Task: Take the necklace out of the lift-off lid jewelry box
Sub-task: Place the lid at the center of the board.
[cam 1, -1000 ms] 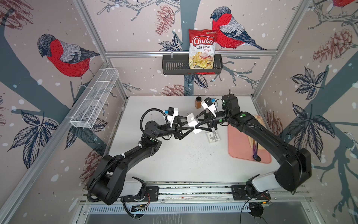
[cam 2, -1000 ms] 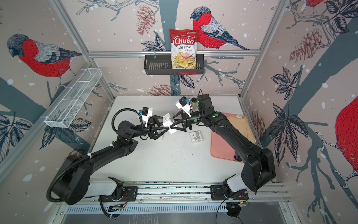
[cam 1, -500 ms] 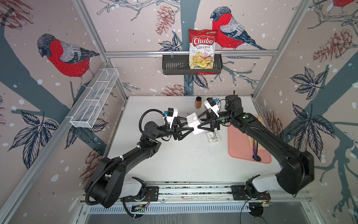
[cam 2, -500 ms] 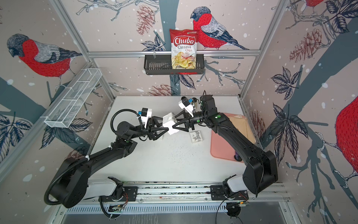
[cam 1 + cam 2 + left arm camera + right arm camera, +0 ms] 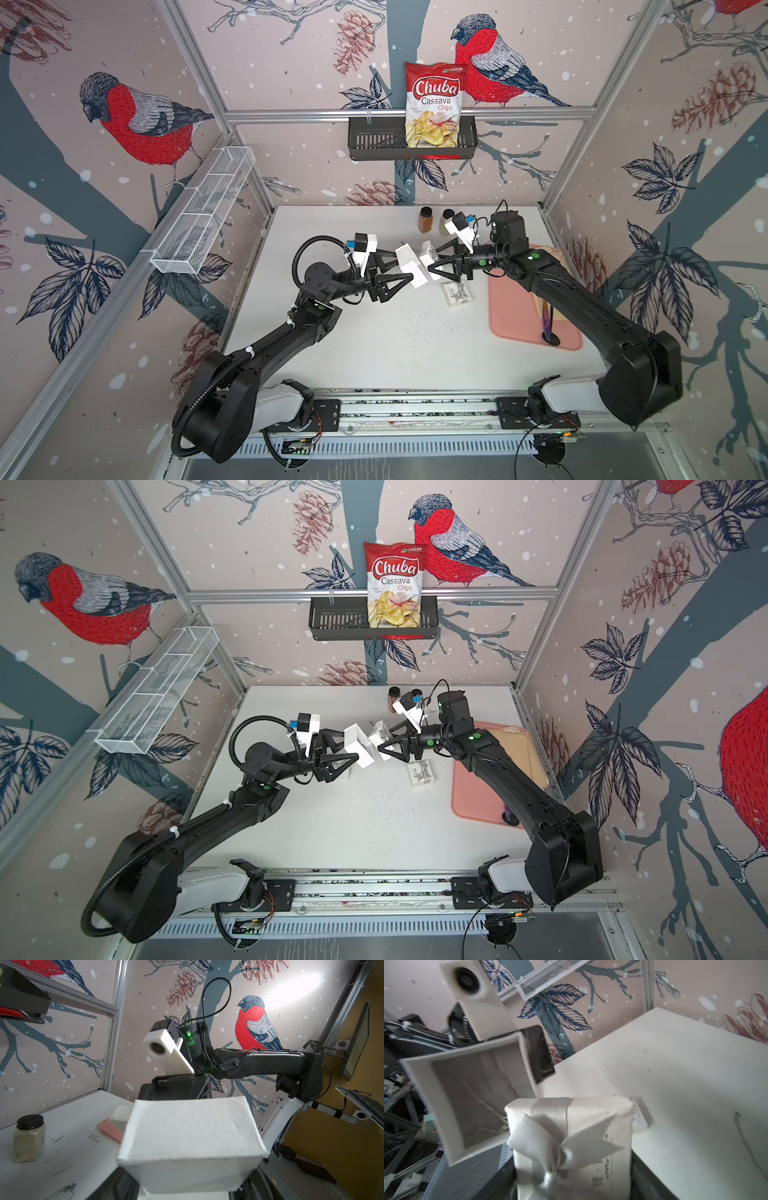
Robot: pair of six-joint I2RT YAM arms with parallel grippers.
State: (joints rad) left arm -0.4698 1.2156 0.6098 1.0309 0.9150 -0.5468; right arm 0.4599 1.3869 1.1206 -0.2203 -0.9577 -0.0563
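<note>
In both top views the two arms meet above the middle of the table (image 5: 395,353). The left gripper (image 5: 406,269) pinches the white box base (image 5: 409,266) by its side walls. The right gripper (image 5: 432,261) clamps the lid (image 5: 427,252). The two parts are off the table and just beside each other.

From above the parts are plain white blocks. The right wrist view looks into the tilted base, where the necklace (image 5: 485,1105) shows as a thin, blurred chain against the pale lining. It also shows the lid's ribbon bow (image 5: 550,1147). The left wrist view shows only the closed underside of the base.

The table is white and speckled. A pink mat (image 5: 519,316) lies under the right arm, and a small white box with a silvery bow stands beside it. A brown jar (image 5: 426,219) and a pale jar (image 5: 29,1138) stand near the back edge. Both wrist views catch a loose thin strand (image 5: 749,1147) lying on the table. I cannot tell what it is.

The walls carry bullfinch wallpaper. A chips bag (image 5: 434,106) stands in a black basket (image 5: 374,141), and a wire rack (image 5: 203,216) hangs on the left wall.
</note>
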